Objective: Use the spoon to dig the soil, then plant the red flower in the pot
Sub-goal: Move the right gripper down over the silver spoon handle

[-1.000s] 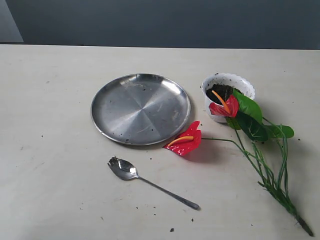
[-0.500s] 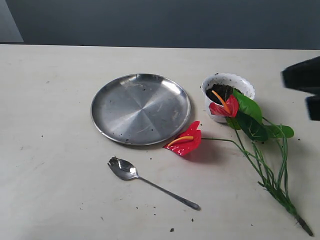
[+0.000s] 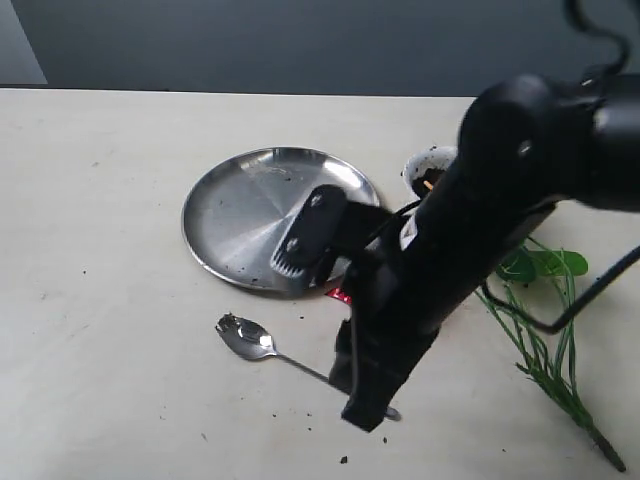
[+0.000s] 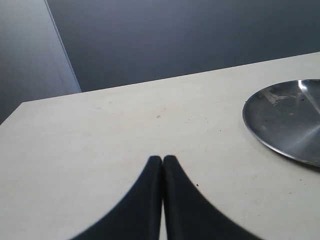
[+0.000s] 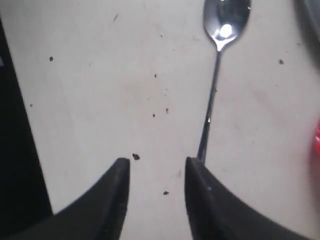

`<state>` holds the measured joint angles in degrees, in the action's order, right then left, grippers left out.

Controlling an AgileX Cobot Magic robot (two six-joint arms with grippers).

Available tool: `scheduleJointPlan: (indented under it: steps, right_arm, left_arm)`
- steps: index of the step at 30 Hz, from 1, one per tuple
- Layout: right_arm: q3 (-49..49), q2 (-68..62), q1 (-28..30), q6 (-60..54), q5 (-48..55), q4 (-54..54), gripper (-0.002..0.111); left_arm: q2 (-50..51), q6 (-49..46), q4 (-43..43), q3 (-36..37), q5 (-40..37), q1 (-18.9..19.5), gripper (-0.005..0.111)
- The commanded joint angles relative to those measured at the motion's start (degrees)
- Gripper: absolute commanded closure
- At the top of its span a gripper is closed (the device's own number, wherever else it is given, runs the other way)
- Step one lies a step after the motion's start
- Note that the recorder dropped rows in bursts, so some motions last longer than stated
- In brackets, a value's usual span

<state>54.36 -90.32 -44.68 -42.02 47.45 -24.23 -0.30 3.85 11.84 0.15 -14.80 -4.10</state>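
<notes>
The spoon [image 3: 246, 338] lies on the table, bowl toward the plate; the arm covers its handle end. My right gripper [image 3: 368, 412] hangs low over that end. In the right wrist view the right gripper [image 5: 156, 162] is open with bare table between its fingers, and the spoon [image 5: 212, 95] runs up beside one fingertip. The arm hides the red flower's blooms; its leaf [image 3: 545, 265] and stems [image 3: 545, 365] show. Only part of the white pot's rim [image 3: 425, 163] shows, and most of its soil is hidden. My left gripper [image 4: 162, 159] is shut, empty, over bare table.
A large round steel plate [image 3: 250, 215] sits behind the spoon, and the plate [image 4: 287, 117] also shows in the left wrist view. Loose soil specks [image 5: 135, 157] dot the table around the spoon. The table's back edge meets a dark wall.
The right arm has swept in from the right edge and down over the spoon's handle end, now covering the red blooms and most of the pot. Spoon, plate and flower have not moved.
</notes>
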Motion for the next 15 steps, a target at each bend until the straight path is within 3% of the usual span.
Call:
scheduleJointPlan:
  steps: [1,8,15]
  right_arm:
    - [0.9,-6.0,-5.2,-0.9,-5.6,0.6,0.063]
    - [1.0,-9.8,-9.4,-0.8,-16.1,0.6,0.067]
    - [4.2,-10.0,-9.4,4.7,-14.8,6.1,0.067]
  left_arm:
    - [0.3,0.0,-0.2,-0.2,0.3,-0.1,0.105]
    - [0.3,0.0,-0.2,-0.2,0.3,-0.1,0.105]
    - [0.3,0.0,-0.2,-0.2,0.3,-0.1,0.105]
